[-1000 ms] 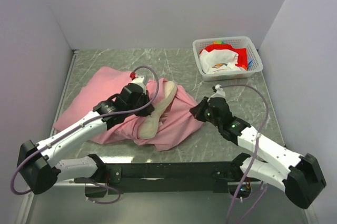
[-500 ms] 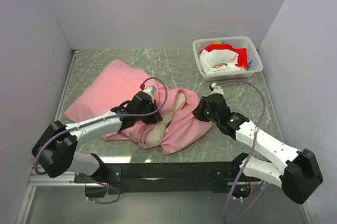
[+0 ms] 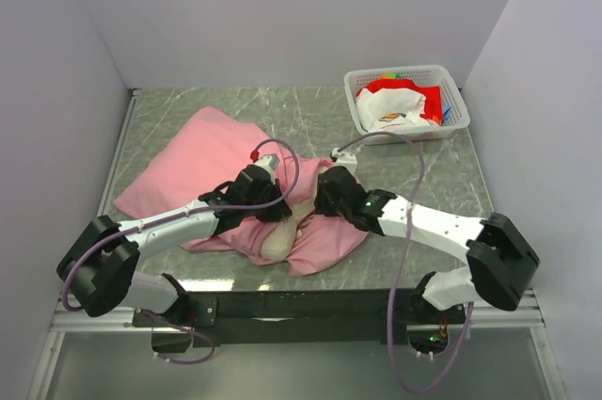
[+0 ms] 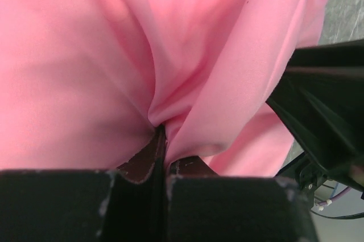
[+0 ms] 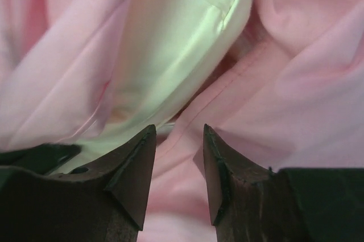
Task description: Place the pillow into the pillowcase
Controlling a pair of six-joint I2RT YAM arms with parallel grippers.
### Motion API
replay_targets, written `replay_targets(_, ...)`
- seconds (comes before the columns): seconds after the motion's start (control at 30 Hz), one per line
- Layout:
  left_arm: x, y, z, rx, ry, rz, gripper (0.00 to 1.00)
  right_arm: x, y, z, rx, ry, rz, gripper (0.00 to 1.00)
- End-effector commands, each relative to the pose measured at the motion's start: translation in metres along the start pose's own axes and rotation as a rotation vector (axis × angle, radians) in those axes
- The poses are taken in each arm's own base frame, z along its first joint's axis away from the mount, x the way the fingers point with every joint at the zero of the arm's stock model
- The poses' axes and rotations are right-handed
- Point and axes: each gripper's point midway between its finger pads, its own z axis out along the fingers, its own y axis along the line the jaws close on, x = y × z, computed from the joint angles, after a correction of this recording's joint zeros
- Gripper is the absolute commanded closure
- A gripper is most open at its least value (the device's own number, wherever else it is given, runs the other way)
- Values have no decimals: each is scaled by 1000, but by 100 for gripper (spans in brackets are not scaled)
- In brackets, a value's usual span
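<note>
We look down on a grey-green marbled counter (image 3: 461,184) boxed in by plain pale walls: a back wall (image 3: 282,14), a left wall (image 3: 47,89) and a right wall (image 3: 546,71). The light is soft and even. In the far right corner of the counter stands a white slatted basket (image 3: 458,104) heaped with red and white cloth (image 3: 395,108). A black rail (image 3: 301,307) runs along the near edge.

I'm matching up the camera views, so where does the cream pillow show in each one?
Top external: the pillow pokes from pink folds just below centre.
Left wrist: not in it.
Right wrist: the pillow fills the upper centre.
Shared landmark: the pillowcase, pink in every view.
</note>
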Motion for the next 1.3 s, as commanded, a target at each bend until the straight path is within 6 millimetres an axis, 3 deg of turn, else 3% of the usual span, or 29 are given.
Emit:
replay_targets(0.0,13,12,3,-44,34,-17,99,-24,4,-6,135,-104,-52,55)
replay_targets(0.17,14,13,5,-46,39,-13,99,-44,20,-45,90,-186,-45,55)
replay_targets(0.3,14,13,5,-49,39,-12,99,-40,27,-59,91,-204,-68,55)
replay_targets(0.4,13,12,3,-49,36,-11,99,-29,30,-42,96,-183,-94,52)
replay_targets(0.53,10,11,0,-52,29,-10,99,-8,34,-2,54,-79,-118,48)
replay_targets(0.57,10,10,-1,-49,28,-8,99,-1,22,13,82,-51,-119,47)
replay_targets(0.67,9,11,-3,-56,24,-6,99,3,7,33,115,-26,-103,46)
replay_targets(0.8,9,12,-5,-56,22,-6,99,5,-4,41,159,-35,-109,39)
replay_targets(0.97,12,15,-5,-59,23,-9,99,22,-22,46,209,-11,-100,37)
replay_targets(1.27,14,18,-3,-67,30,-14,99,53,-50,58,236,51,-77,41)
